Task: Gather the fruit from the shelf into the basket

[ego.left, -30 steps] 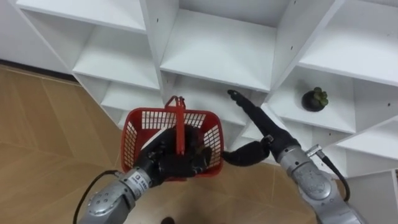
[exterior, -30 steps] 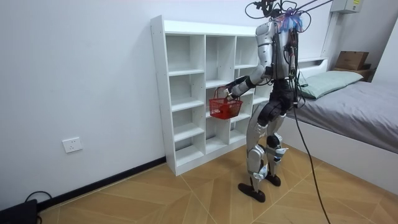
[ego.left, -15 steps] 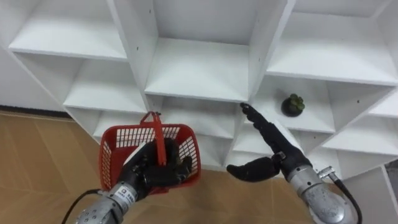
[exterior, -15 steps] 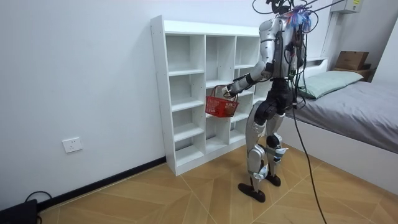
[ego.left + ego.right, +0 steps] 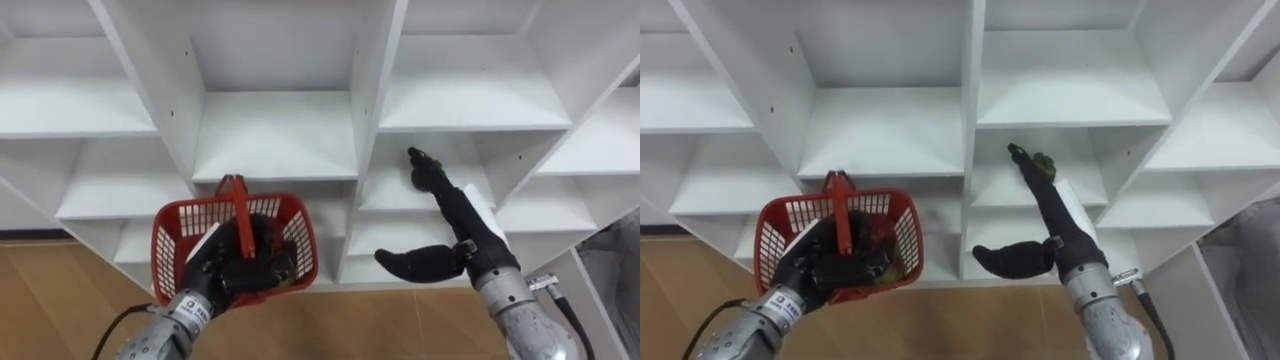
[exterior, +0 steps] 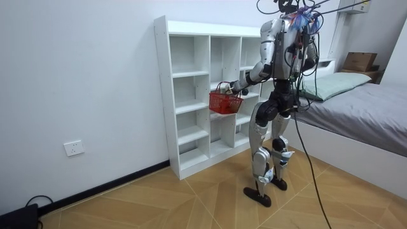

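A: left hand status?
B: fingers curled on the red basket, which it holds up in front of the white shelf unit. There's something in the basket, can't tell what.
A: right hand?
B: fingers straight, thumb spread, extended into the cubby right of the basket. The right eye view has a small dark fruit with a green top on that shelf at the fingertips, contact unclear. In the left eye view the fingers cover it.
A: room view?
B: robot stands upright facing the unit, bed behind it.
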